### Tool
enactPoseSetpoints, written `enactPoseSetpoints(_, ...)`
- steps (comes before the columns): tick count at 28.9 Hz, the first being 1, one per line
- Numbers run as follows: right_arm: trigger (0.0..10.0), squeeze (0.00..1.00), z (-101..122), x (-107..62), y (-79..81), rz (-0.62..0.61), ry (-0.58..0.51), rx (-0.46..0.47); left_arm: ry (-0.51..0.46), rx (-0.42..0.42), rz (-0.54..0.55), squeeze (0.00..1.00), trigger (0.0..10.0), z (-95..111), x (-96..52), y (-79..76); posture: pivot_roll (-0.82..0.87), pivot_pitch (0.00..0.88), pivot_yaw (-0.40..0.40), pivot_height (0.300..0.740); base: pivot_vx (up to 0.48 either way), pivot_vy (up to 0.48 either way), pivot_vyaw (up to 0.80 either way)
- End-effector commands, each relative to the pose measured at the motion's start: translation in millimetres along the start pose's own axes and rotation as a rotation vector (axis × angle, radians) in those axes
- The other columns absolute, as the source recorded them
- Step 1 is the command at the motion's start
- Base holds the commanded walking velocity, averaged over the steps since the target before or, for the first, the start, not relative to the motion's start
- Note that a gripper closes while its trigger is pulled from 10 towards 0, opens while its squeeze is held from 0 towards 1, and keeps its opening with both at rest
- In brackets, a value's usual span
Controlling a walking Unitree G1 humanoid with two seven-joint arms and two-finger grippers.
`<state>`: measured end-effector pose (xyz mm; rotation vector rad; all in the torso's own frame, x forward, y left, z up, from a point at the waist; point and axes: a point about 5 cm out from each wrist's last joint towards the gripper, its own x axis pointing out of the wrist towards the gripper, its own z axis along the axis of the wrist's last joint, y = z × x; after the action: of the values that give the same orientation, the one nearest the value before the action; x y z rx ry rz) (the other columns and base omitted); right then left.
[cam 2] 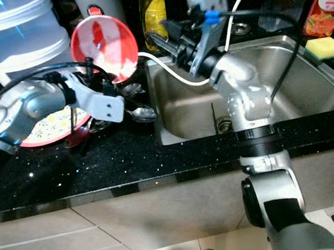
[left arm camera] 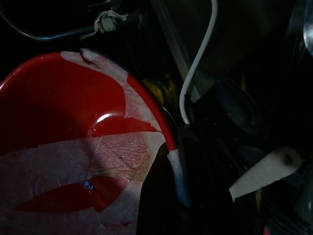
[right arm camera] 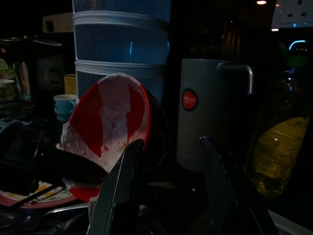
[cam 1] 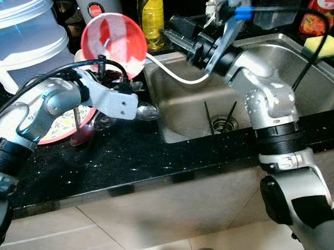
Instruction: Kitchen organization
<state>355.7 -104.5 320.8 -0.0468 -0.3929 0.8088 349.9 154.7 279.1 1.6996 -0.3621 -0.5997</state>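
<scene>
Looks like a handover or a resettling of the red bowl [cam 1: 115, 41], judging from the task. Tilted up on its edge, at about 10 o'clock from the sink [cam 1: 275, 44], just above the flowered plate [cam 1: 60, 128] on the black counter [cam 1: 129, 160].

To do the step well:
- Keep the left grip firm on the lower rim, because a steeply tilted bowl slips easily.
- Bring the right fingers over the free rim at 3 o'clock of the bowl, one finger inside and one outside, before any closing.
- Avoid the white cable [cam 1: 175, 74] lying across the sink corner, and the spoon [cam 1: 146, 110] at 5 o'clock of the bowl.
- Mind the steel jug [right arm camera: 205, 112] and the oil bottle [cam 1: 151, 14] close behind, at 12 to 1 o'clock.

Left gripper [cam 1: 107, 69]: seems pinched on the bowl's lower rim, forearm coming in from 8 o'clock, wrist bent upward. Right gripper [right arm camera: 171, 141]: spread wide, holding nothing, near the bowl but apart from it. Right arm raised over the sink, elbow bent sharply, fingers pointing toward 9 o'clock.
</scene>
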Motion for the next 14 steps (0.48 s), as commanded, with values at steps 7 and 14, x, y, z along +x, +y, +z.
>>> enactPoseSetpoints(7, 10.0, 0.0, -11.7, 11.2, 9.4, -0.026, 0.06, 0.067, -0.074, 0.066, 0.052, 0.0, 10.0, 26.7, 22.6, 4.6, -0.02, 0.0, 0.056, 0.74, 0.0, 0.0, 0.0)
enactPoseSetpoints(14, 10.0, 0.0, -23.7, 16.0, 8.9, -0.076, 0.13, 0.125, -0.127, 0.091, 0.063, 0.0, 10.0, 41.6, 36.3, 0.8, -0.02, 0.0, 0.052, 0.74, 0.0, 0.0, 0.0)
